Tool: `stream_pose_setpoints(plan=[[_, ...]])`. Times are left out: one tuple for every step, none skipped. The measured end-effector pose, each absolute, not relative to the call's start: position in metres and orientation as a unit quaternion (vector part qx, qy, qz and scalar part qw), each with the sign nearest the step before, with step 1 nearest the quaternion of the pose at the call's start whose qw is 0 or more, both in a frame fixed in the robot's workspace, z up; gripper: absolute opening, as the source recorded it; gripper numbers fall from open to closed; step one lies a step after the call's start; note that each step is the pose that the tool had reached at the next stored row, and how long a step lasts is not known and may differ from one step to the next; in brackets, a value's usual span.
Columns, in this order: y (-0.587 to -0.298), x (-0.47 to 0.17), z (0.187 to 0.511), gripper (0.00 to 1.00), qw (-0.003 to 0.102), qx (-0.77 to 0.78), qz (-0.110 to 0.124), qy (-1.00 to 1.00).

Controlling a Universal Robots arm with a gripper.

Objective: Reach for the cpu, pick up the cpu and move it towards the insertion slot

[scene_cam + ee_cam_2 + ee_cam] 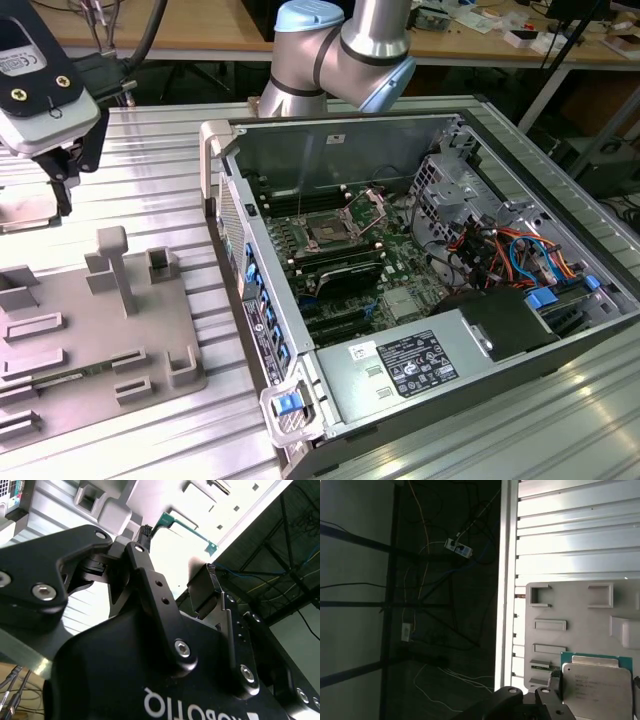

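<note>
The cpu (598,686) is held in the gripper above the grey tray (570,612), its silvery top facing up and a thin green edge showing along one side. In the first wrist view the black parts of the gripper (542,702) are just beside one edge of it. In the second wrist view the gripper (175,555) has its fingers (150,587) spread apart, and the cpu is held between them.

In the exterior view the gripper (68,172) hangs over the far part of the tray (100,330), at the exterior view's left. The tray rests on a ribbed metal surface (160,150).

The insertion slot (330,232) is well apart from the gripper, toward the exterior view's right. It sits on the board inside the open computer case (330,150), dark with a brownish centre, and its metal frame stands raised at the far side. The robot arm (340,50) rises behind the case, at the far edge of the surface.
</note>
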State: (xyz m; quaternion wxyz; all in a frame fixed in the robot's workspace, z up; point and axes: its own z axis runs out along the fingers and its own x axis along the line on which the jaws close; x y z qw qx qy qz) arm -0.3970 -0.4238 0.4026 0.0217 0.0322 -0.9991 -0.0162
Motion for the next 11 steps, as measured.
stream_pose_setpoints(plan=[[-0.4239, -0.3963, 0.4027, 0.55, 0.022, 0.032, -0.016, -0.999], [-0.4239, -0.3955, 0.4027, 0.55, 0.022, 0.032, -0.016, -0.999], [-0.4238, -0.3947, 0.4027, 0.55, 0.022, 0.032, -0.016, -0.999], [-0.4238, -0.3941, 0.4027, 0.55, 0.022, 0.032, -0.016, -0.999], [-0.4238, -0.3932, 0.4026, 0.55, 0.022, 0.032, -0.016, -0.999], [-0.4238, -0.3925, 0.4026, 0.55, 0.022, 0.032, -0.016, -0.999], [-0.4238, -0.3917, 0.4026, 0.55, 0.022, 0.032, -0.016, -0.999], [-0.4238, -0.3911, 0.4026, 0.55, 0.022, 0.032, -0.016, -0.999], [-0.4238, -0.3899, 0.4027, 0.55, 0.022, 0.032, -0.016, -0.999], [-0.4238, -0.3895, 0.4026, 0.55, 0.022, 0.032, -0.016, -0.999], [-0.4238, -0.3888, 0.4026, 0.55, 0.022, 0.032, -0.016, -0.999]])
